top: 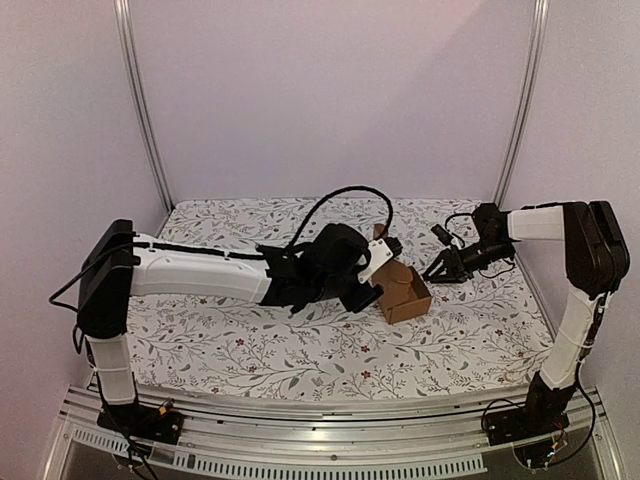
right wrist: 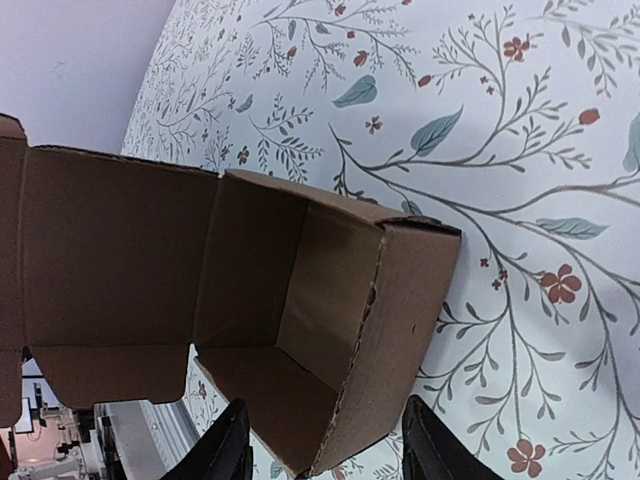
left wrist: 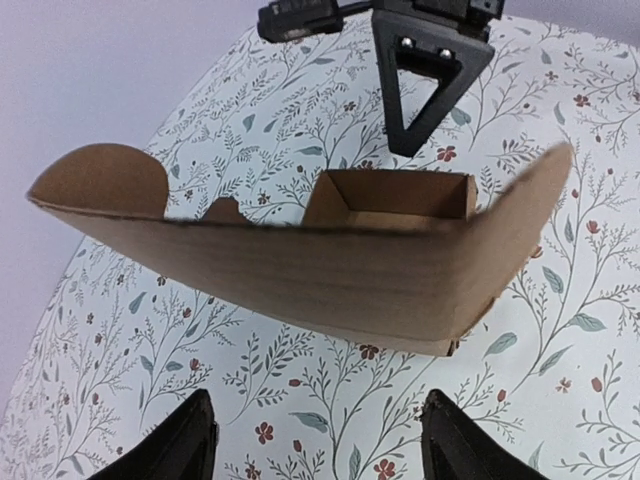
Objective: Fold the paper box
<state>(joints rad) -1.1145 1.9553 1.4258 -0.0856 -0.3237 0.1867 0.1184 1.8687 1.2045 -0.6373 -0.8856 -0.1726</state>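
Box (top: 405, 293): light, thin cardboard, creases easily; grip the lid flap. Left hand (left wrist: 318, 410) and right hand (right wrist: 320, 415) apart, empty.

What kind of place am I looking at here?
Probably a robot test booth: plain walls, metal posts, floral-covered table, left arm and right arm bolted to a rail, a paper box between them.

There is one paper box (top: 403, 292) and one floral table (top: 250, 350). Two grippers show: one left gripper (left wrist: 318, 440), one right gripper (top: 438, 272).

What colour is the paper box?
The paper box is plain brown; right wrist view shows it best.
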